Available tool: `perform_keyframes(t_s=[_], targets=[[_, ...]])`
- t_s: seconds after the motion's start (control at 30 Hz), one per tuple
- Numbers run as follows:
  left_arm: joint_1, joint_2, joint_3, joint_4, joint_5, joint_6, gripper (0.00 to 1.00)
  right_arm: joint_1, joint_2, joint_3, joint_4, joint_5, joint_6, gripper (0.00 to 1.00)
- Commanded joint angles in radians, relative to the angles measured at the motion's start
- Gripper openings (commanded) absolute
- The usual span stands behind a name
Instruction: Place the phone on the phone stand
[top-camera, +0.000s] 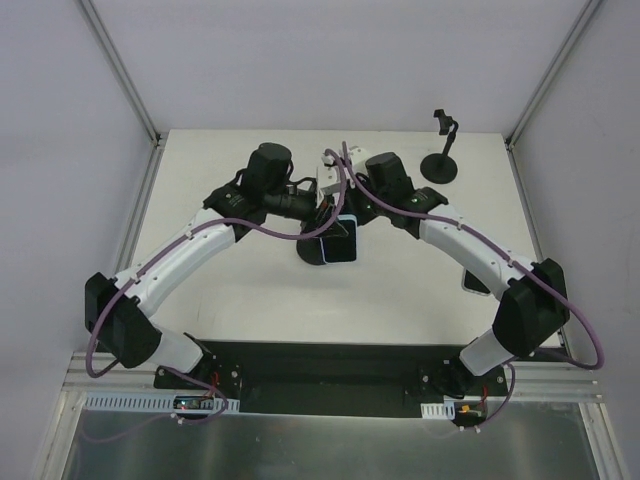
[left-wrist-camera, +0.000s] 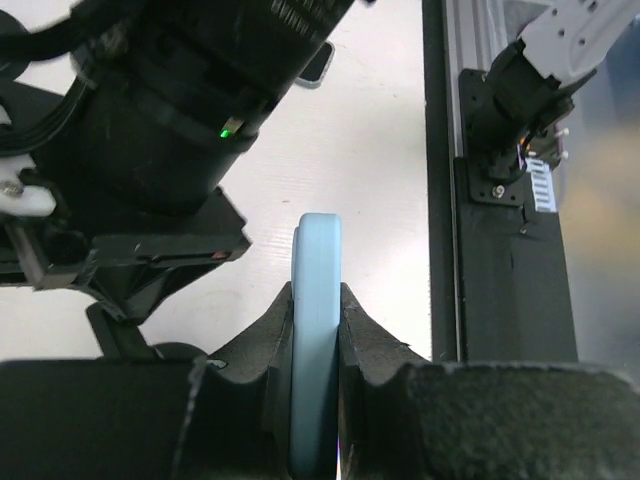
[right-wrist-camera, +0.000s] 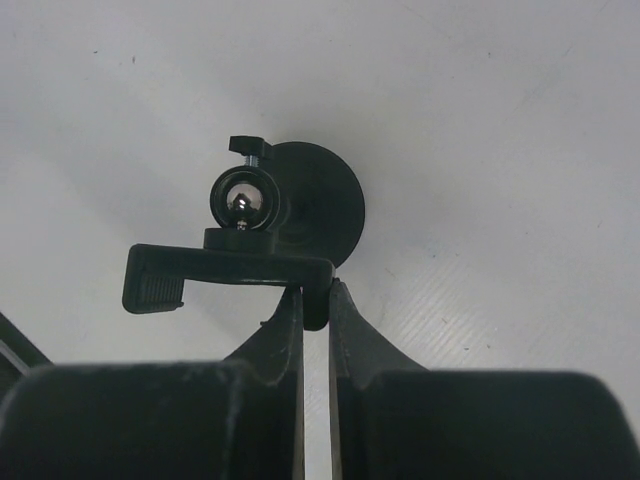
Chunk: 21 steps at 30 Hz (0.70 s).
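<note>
The phone (left-wrist-camera: 317, 255) has a light blue case and shows edge-on in the left wrist view, with my left gripper (left-wrist-camera: 316, 300) shut on it. From above, the phone (top-camera: 338, 244) hangs over the middle of the table, dark face up. Just beneath it is the black phone stand (top-camera: 307, 250). In the right wrist view the phone stand (right-wrist-camera: 325, 200) shows its round base, ball joint and clamp bar (right-wrist-camera: 230, 268). My right gripper (right-wrist-camera: 316, 298) is shut on the right end of that clamp bar.
A second black stand (top-camera: 440, 165) stands upright at the back right of the table. A dark flat object (top-camera: 476, 285) lies beside the right arm. The right arm's wrist (left-wrist-camera: 180, 120) crowds close to the left gripper. The black base plate (top-camera: 320, 370) runs along the near edge.
</note>
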Motion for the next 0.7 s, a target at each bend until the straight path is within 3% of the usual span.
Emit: perform_keyframes(t_s=[0.0, 0.13, 0.4, 0.67], targets=[[0.044, 0.058, 0.078, 0.076, 0.17, 0.188, 0.0, -0.022, -0.076, -0.041, 0.043, -0.214, -0.001, 0.0], [0.082, 0.166, 0.179, 0.033, 0.294, 0.196, 0.0, -0.035, -0.07, -0.058, 0.051, -0.277, -0.017, 0.01], [0.101, 0.27, 0.251, -0.044, 0.31, 0.25, 0.0, -0.051, -0.082, -0.081, 0.063, -0.327, -0.023, 0.0], [0.104, 0.359, 0.368, -0.189, 0.417, 0.291, 0.0, -0.051, -0.099, -0.107, 0.083, -0.45, -0.056, 0.0]])
